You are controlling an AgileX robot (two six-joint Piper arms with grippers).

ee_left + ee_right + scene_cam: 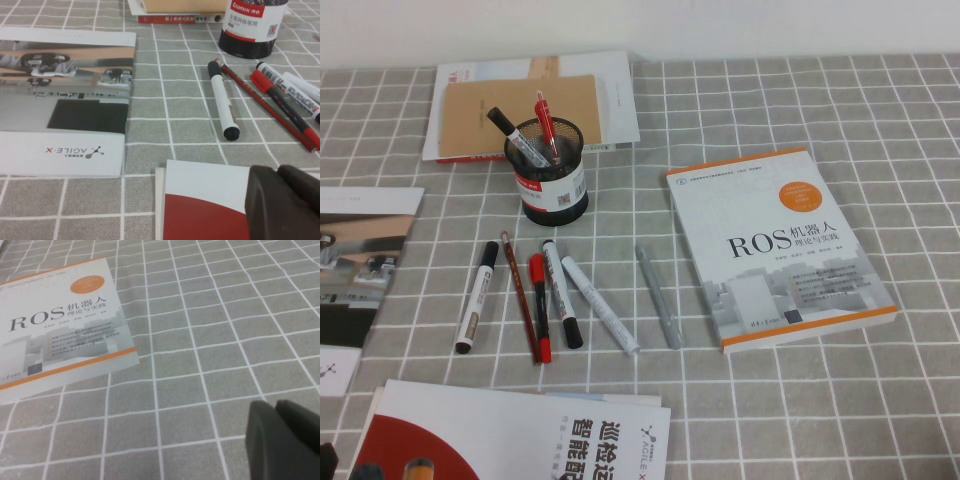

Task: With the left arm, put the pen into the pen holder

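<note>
The red pen stands tilted inside the black mesh pen holder, next to a black-capped white marker. In the left wrist view only the lower part of the pen holder shows, so the pen is hidden there. My left gripper is shut and empty. It hangs low over the red-and-white booklet at the table's front left, well short of the holder. My right gripper is shut and empty over bare checked cloth near the ROS book.
In front of the holder lie a white marker, a brown-red pencil, a red-and-black pen, two more markers and a grey pen. The ROS book is right, a brochure left, and a brown notebook behind.
</note>
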